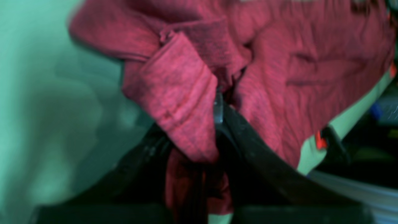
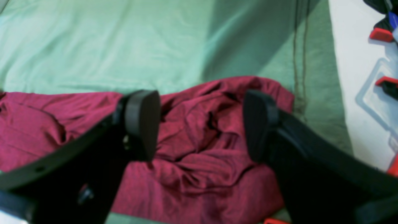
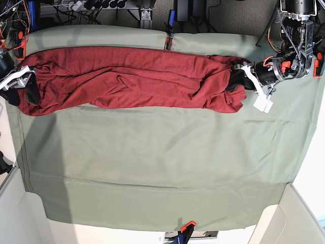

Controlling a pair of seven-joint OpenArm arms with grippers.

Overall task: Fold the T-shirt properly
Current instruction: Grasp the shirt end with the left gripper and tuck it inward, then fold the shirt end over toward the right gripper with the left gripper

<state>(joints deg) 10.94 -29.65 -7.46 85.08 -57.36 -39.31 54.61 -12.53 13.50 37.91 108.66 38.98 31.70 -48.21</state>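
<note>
The T-shirt is seen stretched in a long, rumpled band along the far edge of the bench, reaching almost from one far corner to the other, on top of the green sheet with which the bench is covered. In the base view, the left pincer is found at the end of the band toward the far corner on that view's right. In the left wrist view, the left pincer is closed tight on a bunched fold of the T-shirt, a hemmed piece being draped over one finger. The right pincer is placed at the opposite end of the band. In the right wrist view, the right pincer is held wide open above the crumpled cloth of the T-shirt, and nothing is gripped between its fingers. Red-handled clamps are seen at the edges of the bench.
</note>
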